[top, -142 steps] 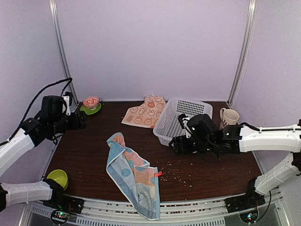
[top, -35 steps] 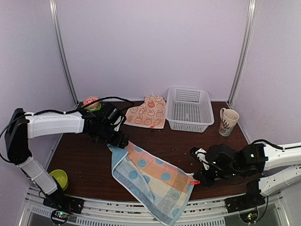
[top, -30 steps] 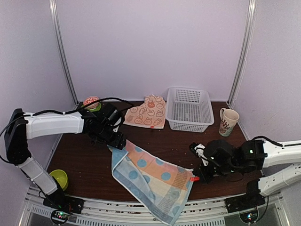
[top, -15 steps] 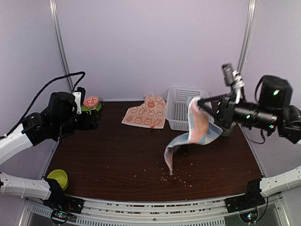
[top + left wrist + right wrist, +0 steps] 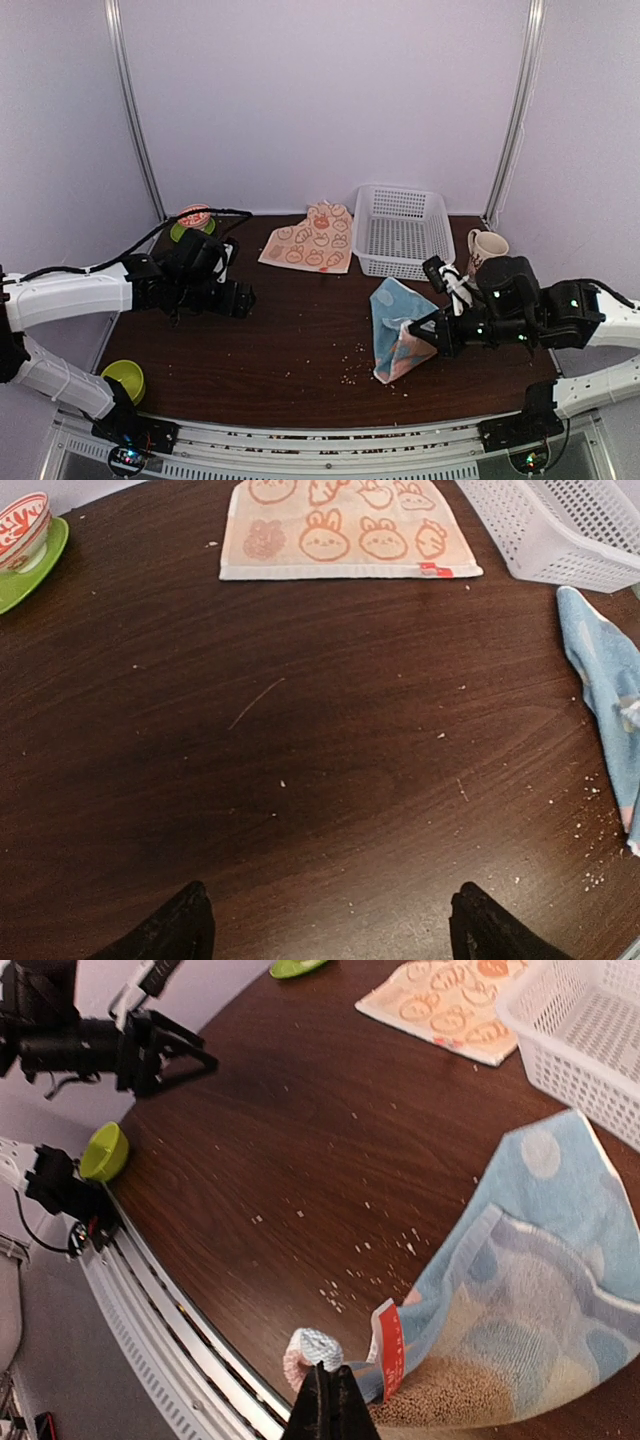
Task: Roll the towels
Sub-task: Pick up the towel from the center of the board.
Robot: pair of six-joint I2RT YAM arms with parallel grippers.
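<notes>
Two towels lie unrolled, so we judge the step in hand is spreading. Our right gripper (image 5: 330, 1398), pressed together, pinches the blue towel (image 5: 392, 330) by its red tag (image 5: 388, 1345). The cloth slumps before the basket (image 5: 403, 230). Our left gripper (image 5: 330, 932) hangs spread nearby. The rabbit towel (image 5: 312, 238) lies flat behind. Next we need the other corner. Crumbs (image 5: 365, 368) dot the dark table (image 5: 290, 345); lilac walls (image 5: 320, 100) enclose it.

far towel (image 5: 312, 238) — left of basket (image 5: 398, 264) | near towel (image 5: 392, 322) — before basket | mug (image 5: 486, 256) right of basket
</notes>
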